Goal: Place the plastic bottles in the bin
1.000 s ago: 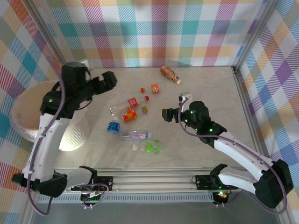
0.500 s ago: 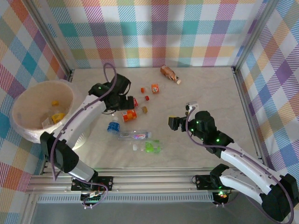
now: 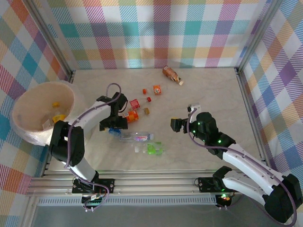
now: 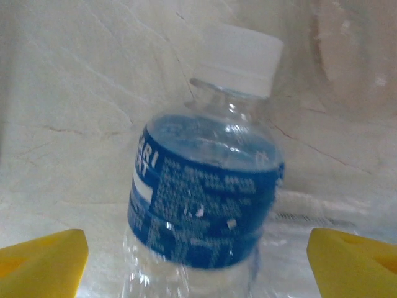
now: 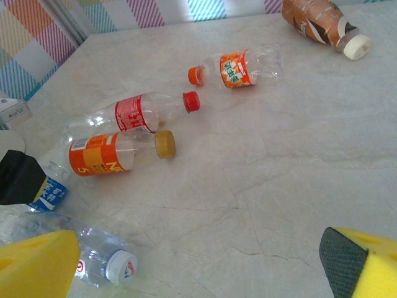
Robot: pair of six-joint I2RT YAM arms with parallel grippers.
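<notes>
L gripper (image 3: pixel 113 124) sits low over the blue-label bottle (image 4: pixel 205 205), fingers spread either side, not touching it. Bottle lies on the table (image 3: pixel 208 90) w/ the orange-label bottle (image 3: pixel 131 116) and clear bottle (image 3: pixel 136 136) just beside. R gripper (image 3: pixel 175 125) hovers mid-table, spread wide, nothing held; bin (image 3: pixel 28 136) stands at far left.

The left arm (image 3: pixel 87 116) and right arm (image 3: pixel 246 161) both pair white shells with black joints. A mauve cable (image 3: pixel 112 86) runs along each. Green lights (image 3: pixel 209 130) dot the right arm's joints. The left claw (image 4: pixel 197 264) and right claw (image 5: pixel 198 264) carry yellow wedge fingertips (image 5: pixel 37 264).
</notes>
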